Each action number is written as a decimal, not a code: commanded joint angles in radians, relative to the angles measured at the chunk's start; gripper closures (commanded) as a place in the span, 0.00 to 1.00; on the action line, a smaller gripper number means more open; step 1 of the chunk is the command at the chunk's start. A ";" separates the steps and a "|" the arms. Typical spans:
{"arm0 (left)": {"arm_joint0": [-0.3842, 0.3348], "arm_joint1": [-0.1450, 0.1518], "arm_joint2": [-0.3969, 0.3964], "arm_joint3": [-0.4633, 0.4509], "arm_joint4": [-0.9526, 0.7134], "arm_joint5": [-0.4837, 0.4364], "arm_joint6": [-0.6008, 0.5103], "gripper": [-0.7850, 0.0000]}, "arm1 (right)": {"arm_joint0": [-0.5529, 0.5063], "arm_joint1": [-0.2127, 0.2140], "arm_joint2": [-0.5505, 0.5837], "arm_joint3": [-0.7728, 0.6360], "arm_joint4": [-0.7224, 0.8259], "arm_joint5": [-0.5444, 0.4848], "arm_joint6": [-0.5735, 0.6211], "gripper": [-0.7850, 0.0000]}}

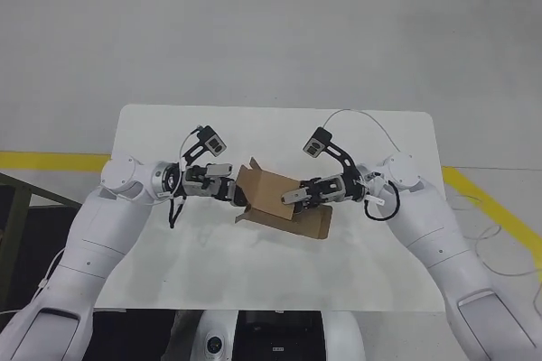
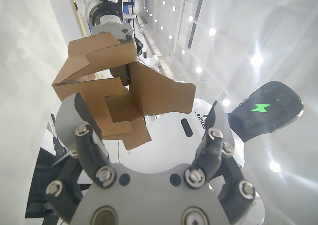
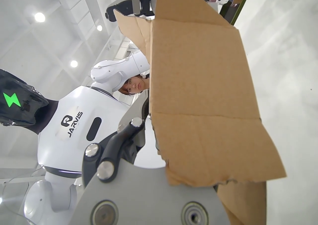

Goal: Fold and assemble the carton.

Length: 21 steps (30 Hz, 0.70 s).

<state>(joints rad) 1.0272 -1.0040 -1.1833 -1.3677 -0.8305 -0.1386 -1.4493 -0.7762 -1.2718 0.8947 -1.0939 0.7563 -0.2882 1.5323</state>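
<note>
half-folded carton [image 1: 266, 197] lies lengthwise between both arms over the surface [image 1: 217, 262], right pincer [image 1: 294, 196] clenched on its wall, left pincer [image 1: 228, 189] released, spread facing its loose flaps.

No legible text, label, number or sign on carton [image 1: 275, 200] or table [image 1: 361, 262]; both plain.

Carton [image 1: 285, 209] over the table's [image 1: 163, 262] middle, between left gripper [image 1: 238, 192] and right gripper [image 1: 295, 196], one panel within the right's jaws
</note>
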 commanded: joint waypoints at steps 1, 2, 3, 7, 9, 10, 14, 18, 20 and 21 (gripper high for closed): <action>0.001 -0.001 0.003 -0.004 -0.002 0.006 0.001 0.00 | -0.002 0.000 -0.001 -0.001 0.002 -0.001 -0.001 1.00; 0.002 -0.002 0.003 -0.004 -0.004 0.008 0.002 0.00 | -0.003 0.000 -0.002 -0.001 0.003 -0.002 -0.002 1.00; 0.002 -0.002 0.003 -0.005 -0.003 0.008 0.003 0.00 | -0.003 0.000 -0.003 -0.001 0.003 -0.002 -0.002 1.00; 0.001 -0.003 0.002 0.002 0.005 0.009 0.019 0.00 | -0.004 0.000 -0.006 0.002 0.004 -0.004 -0.004 1.00; -0.002 -0.004 0.001 0.007 0.012 0.009 0.029 0.00 | -0.005 0.000 -0.010 0.003 0.007 -0.004 -0.004 1.00; -0.003 -0.005 0.001 0.010 0.012 0.010 0.033 0.00 | -0.005 -0.001 -0.012 0.003 0.008 -0.005 -0.005 1.00; -0.010 -0.007 0.003 0.018 0.013 0.013 0.040 0.00 | -0.004 -0.004 -0.022 0.007 0.011 -0.005 -0.005 1.00; -0.017 -0.010 0.007 0.027 0.007 0.016 0.042 0.00 | -0.001 -0.008 -0.032 0.009 0.015 -0.006 -0.006 1.00; -0.020 -0.012 0.009 0.031 0.004 0.016 0.042 0.00 | 0.001 -0.009 -0.036 0.011 0.015 -0.007 -0.007 1.00; -0.022 -0.013 0.009 0.033 0.004 0.016 0.043 0.00 | 0.001 -0.010 -0.037 0.013 0.015 -0.008 -0.008 1.00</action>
<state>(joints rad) 1.0068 -1.0161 -1.1748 -1.3367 -0.8261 -0.1226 -1.4072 -0.7754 -1.2811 0.8584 -1.0821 0.7716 -0.2954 1.5251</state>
